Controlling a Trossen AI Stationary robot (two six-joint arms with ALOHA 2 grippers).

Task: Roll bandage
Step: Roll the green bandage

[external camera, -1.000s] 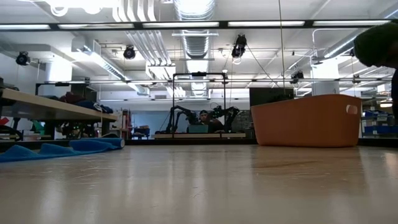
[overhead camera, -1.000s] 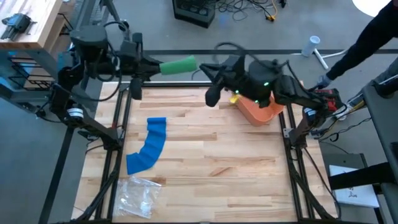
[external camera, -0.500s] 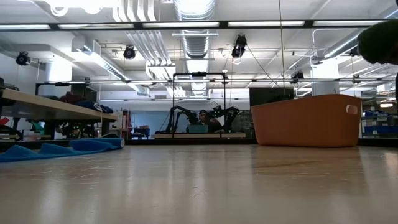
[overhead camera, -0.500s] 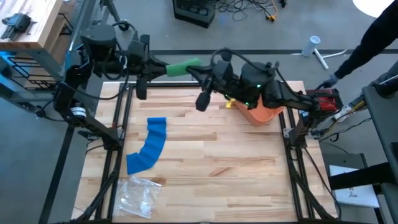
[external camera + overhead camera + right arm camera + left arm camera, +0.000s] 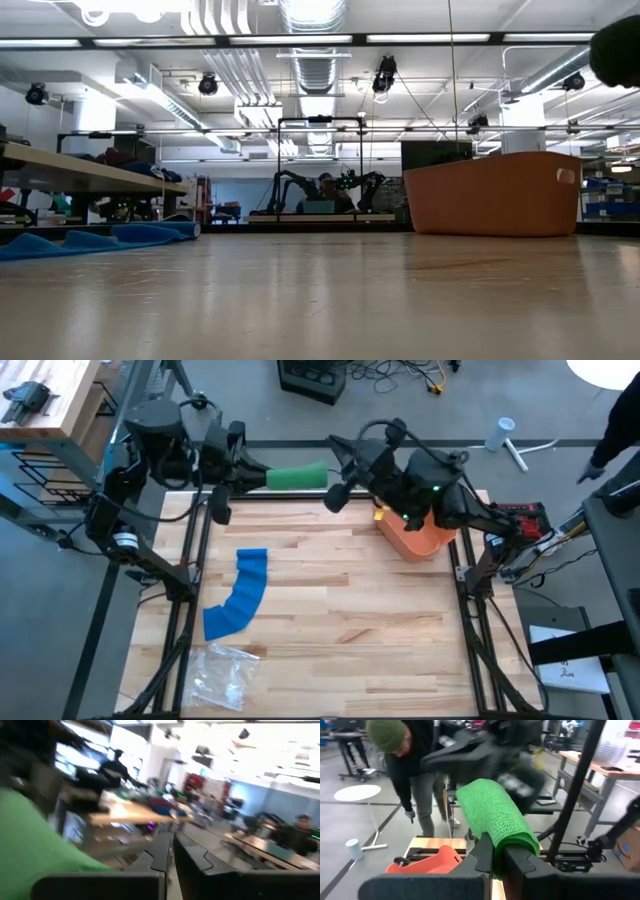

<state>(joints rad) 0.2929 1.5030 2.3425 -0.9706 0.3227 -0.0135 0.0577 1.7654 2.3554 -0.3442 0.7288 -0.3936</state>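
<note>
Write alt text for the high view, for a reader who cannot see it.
Seen from above, the left gripper is shut on a green bandage roll above the wooden table's far edge, with the shut right gripper just beside the roll. A blue bandage strip and a clear plastic bag lie on the table; an orange bin sits right.

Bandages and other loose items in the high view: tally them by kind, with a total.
Green bandage, held in the left gripper: 1
Blue bandage, lying unrolled on the table: 1
Orange bin: 1
Clear plastic bag: 1
Total: 4
</note>
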